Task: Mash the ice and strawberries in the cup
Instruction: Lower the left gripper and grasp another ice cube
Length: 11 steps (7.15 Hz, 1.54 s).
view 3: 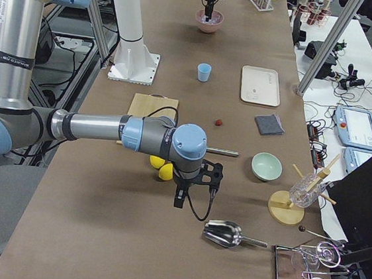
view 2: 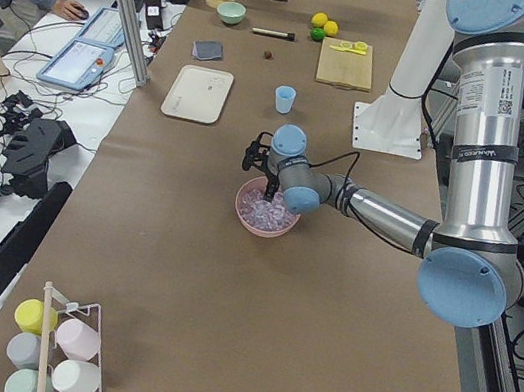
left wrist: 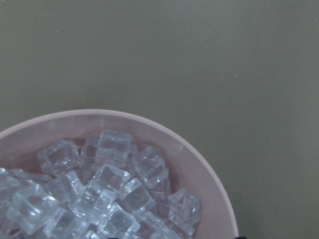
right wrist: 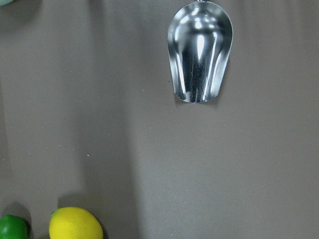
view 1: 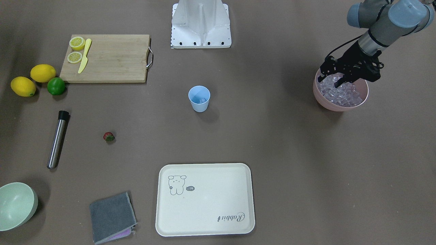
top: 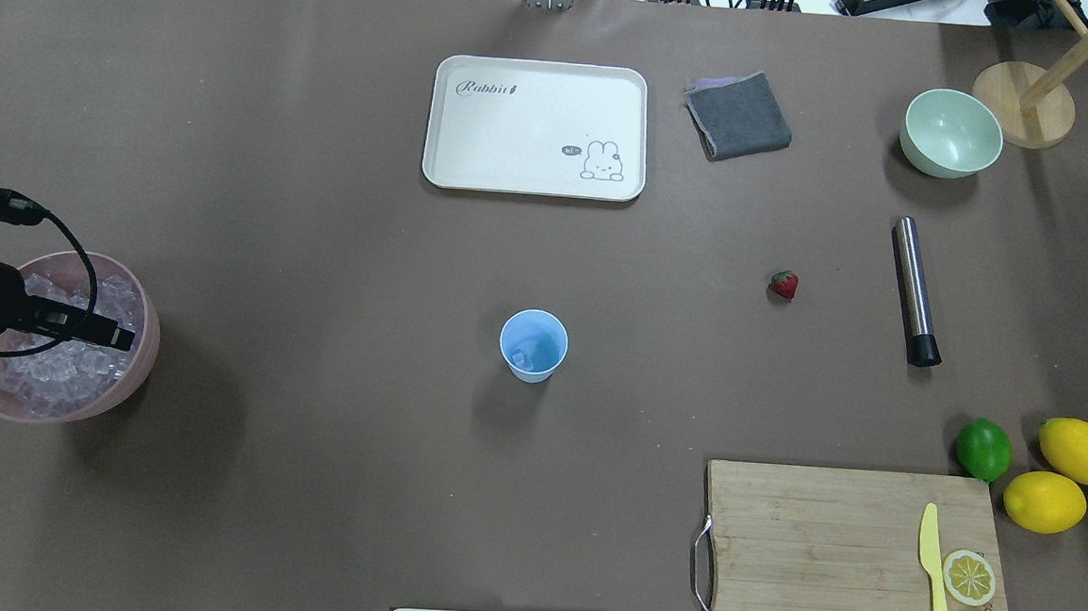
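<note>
Brown table: I am holding left gripper, fingers apparently spread, over pink bowl of ice; aiming squarely at one cube.

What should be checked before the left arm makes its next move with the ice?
1. Is the left end effector at the pink bowl, down at the ice? Ok.
2. Is a cube gripped? Not yet; the fingertips hover just above the cubes.
3. Is the cup upright and standing free mid-table? Ok.
4. Is there ice in the cup? Ok; at least one cube shows at its bottom.
5. Is the strawberry in the cup? Not ok; it lies on the table, apart from the cup.
6. Is the right end effector clear of the cup? Ok; it hangs far off, near the metal scoop.
</note>
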Available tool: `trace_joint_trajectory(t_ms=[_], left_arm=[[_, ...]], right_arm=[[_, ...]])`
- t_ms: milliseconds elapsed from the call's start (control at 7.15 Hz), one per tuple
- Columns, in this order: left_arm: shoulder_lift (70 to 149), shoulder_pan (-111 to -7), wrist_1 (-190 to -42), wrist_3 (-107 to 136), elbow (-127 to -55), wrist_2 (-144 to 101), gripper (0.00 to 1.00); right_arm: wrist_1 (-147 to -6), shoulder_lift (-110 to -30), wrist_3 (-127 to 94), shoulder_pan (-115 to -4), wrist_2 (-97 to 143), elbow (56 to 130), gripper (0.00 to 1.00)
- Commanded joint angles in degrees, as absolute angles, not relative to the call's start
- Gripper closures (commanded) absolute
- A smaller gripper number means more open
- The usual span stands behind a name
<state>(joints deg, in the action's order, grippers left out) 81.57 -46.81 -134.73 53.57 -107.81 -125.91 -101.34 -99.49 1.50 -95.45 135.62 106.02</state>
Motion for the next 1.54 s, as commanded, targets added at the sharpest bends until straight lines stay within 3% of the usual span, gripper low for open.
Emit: trace_joint_trajectory(t_ms=[0,419,559,699,1398], left_arm=[[81.12,-46.49,-134.74,53.18,-107.49,-125.95,0.28],[80.86,-46.41,-135.09,53.26,-107.31,-125.95,0.33],[80.69,-46.49,-135.26,53.17,-107.49,-126.03,0.47],[80.6,-46.41,-135.52,53.26,-107.23,-126.04,0.5],[79.89,-46.32,-136.32,53.35,-106.87,-126.03,0.5]], right_arm=[[-101.34,-99.41,1.49,-95.45,135.62,106.0,0.0],[-101.34,-99.49,1.49,-95.45,135.62,106.08,0.0],[-101.34,-99.41,1.49,-95.45,135.62,106.0,0.0],[-101.34,-99.4,1.49,-95.45,135.62,106.0,0.0],[-101.42,-99.23,1.49,-95.45,135.62,105.91,0.0]])
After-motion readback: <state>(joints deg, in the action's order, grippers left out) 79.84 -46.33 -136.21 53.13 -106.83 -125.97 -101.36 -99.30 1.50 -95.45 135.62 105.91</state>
